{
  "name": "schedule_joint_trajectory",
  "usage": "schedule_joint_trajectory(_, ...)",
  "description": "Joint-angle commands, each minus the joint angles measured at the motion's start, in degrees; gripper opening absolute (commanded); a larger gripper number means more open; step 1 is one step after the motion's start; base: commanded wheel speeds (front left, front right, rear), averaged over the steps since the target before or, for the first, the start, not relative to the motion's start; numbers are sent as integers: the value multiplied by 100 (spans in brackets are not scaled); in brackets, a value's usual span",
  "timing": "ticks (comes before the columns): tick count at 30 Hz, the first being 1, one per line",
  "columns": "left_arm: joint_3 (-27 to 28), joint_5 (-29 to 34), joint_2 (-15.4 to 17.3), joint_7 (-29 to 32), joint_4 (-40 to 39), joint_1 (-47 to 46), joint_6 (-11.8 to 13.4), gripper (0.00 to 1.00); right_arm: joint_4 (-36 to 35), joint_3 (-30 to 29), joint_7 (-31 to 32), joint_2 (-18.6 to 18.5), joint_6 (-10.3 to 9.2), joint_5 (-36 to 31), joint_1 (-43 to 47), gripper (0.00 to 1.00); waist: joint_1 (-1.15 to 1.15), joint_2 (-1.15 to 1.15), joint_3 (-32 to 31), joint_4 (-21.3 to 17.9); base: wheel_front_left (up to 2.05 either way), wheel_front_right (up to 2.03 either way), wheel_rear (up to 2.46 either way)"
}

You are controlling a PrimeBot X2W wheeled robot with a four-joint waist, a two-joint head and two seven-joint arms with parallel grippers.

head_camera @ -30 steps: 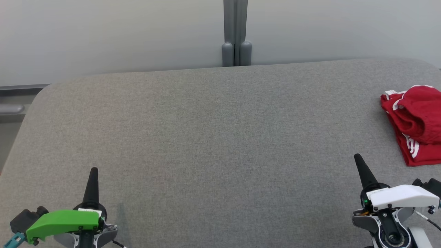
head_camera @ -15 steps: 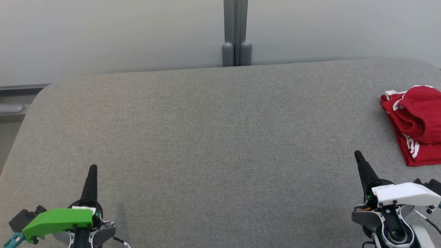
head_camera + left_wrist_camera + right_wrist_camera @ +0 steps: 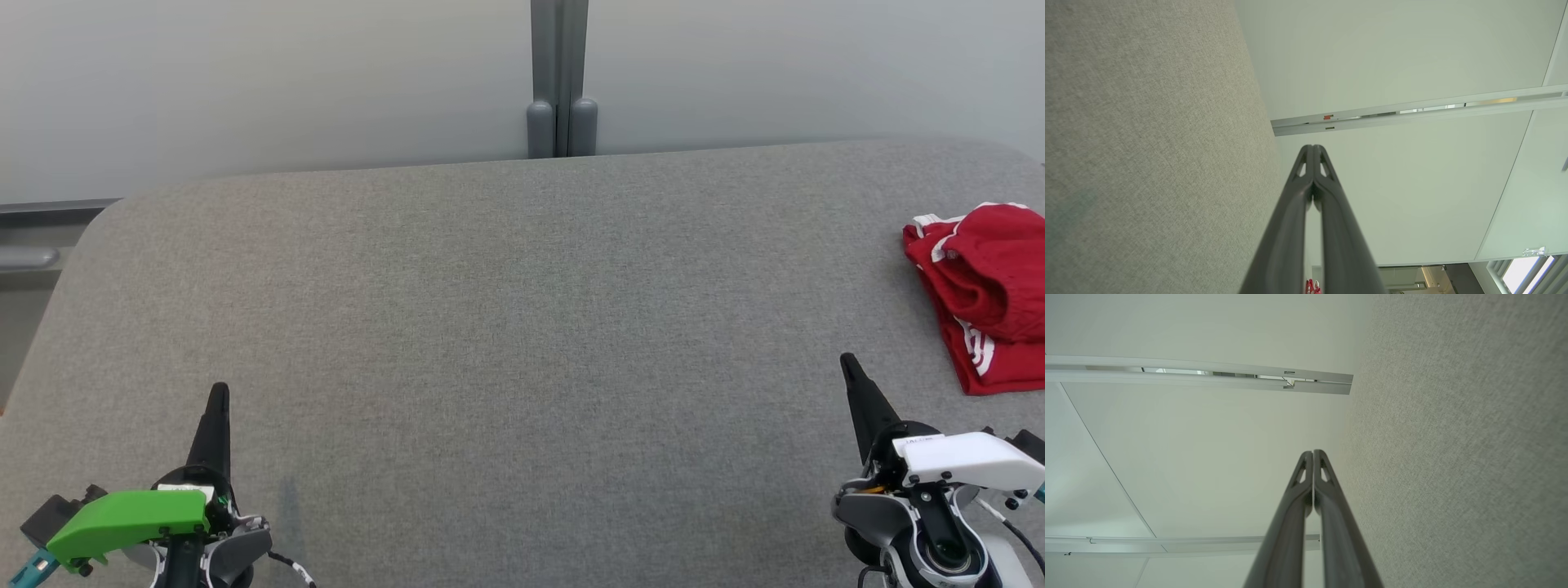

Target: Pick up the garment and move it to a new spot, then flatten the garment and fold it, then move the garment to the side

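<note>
The garment (image 3: 984, 290) is red with white stripes and lies folded and bunched at the table's right edge, partly cut off by the head view's border. A sliver of the garment (image 3: 1312, 286) peeks out between the left fingers in the left wrist view. My left gripper (image 3: 219, 390) hovers at the lower left, fingers pressed together and empty. My right gripper (image 3: 847, 361) stands at the lower right, just left of and nearer than the garment, also shut on nothing. Both wrist views show the left gripper (image 3: 1313, 148) and right gripper (image 3: 1313, 452) with tips touching.
The grey fabric-covered table (image 3: 506, 327) spans the head view, with rounded far corners. Behind it stands a pale wall with a grey vertical post (image 3: 558, 77). A ledge (image 3: 33, 237) shows past the table's left edge.
Both grippers have crept slightly forward and risen a little. The garment has not moved.
</note>
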Motion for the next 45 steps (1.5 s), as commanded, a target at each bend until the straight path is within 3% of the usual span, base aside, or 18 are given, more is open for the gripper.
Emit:
schedule_joint_trajectory(1,42,-119,1,41,-33,-98,-18,0,8,-18,43,-6,-3,138,-88,0,0,0,0,1,0,0,0)
schedule_joint_trajectory(15,85,-605,-6,179,-41,-135,-20,0,46,-49,112,13,-3,713,-115,0,0,0,-2,5,0,0,0)
schedule_joint_trajectory(45,79,-589,-6,178,-39,-122,-20,0,42,-46,113,12,-3,704,-114,0,0,0,-2,6,0,0,0)
